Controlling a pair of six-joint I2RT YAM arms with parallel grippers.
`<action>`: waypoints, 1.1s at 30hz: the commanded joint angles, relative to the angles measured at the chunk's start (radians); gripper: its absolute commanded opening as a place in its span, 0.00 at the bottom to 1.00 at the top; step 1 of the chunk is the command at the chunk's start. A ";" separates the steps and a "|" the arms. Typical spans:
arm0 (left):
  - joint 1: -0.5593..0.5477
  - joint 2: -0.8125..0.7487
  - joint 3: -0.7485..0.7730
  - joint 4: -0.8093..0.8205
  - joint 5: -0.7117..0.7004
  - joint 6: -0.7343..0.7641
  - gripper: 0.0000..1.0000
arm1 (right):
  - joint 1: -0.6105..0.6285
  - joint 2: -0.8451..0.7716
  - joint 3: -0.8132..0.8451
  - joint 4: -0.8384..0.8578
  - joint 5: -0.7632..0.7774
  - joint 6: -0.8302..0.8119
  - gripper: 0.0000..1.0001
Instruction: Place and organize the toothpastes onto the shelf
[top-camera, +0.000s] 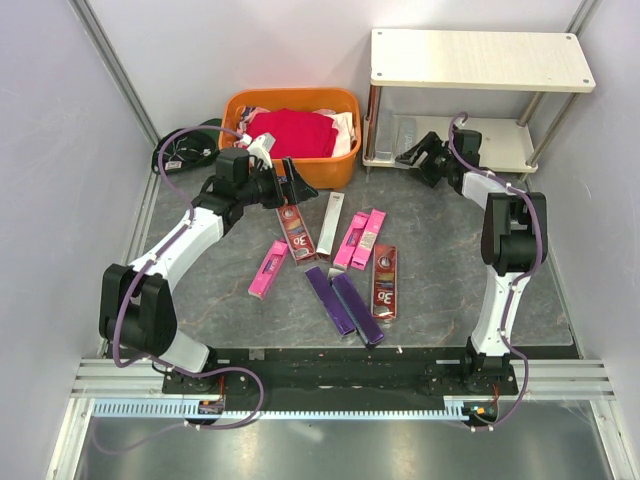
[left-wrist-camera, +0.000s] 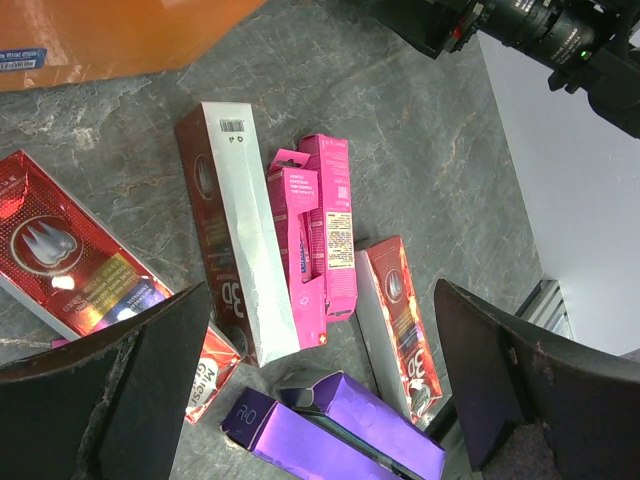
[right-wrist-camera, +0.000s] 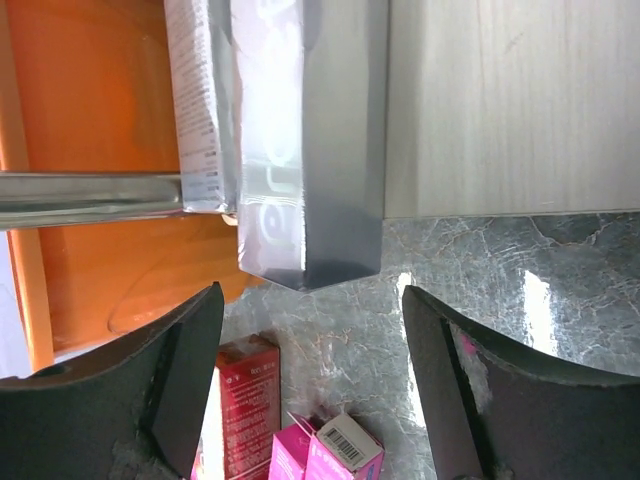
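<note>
Nudging the silver-grey toothpaste fully onto the shelf looks wise: its end overhangs the lower board's edge; the right gripper is spread, empty, just before it; left gripper, also spread, hovers over the toothpastes scattered on the table

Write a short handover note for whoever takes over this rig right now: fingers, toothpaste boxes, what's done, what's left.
Left gripper: fingers open, empty, by a dark red cardboard toothpaste box near the orange plastic basket.
Right gripper: fingers open, empty, at the lower board of the cream two-tier wooden shelf.
Done: two silver-grey boxes lie on that board; one overhangs its edge.
Left: eight boxes on the grey table: that one, another dark red box, three hot pink boxes, two purple boxes, one white-sided box.
</note>
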 joint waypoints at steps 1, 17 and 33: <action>-0.003 -0.013 0.005 0.006 0.011 0.043 1.00 | 0.005 -0.087 0.009 0.021 0.063 -0.006 0.81; -0.003 0.010 0.012 0.004 0.019 0.049 1.00 | 0.005 0.112 0.298 -0.014 0.204 0.038 0.70; -0.003 0.036 0.030 0.003 0.031 0.050 1.00 | 0.039 0.240 0.384 -0.017 0.235 0.078 0.50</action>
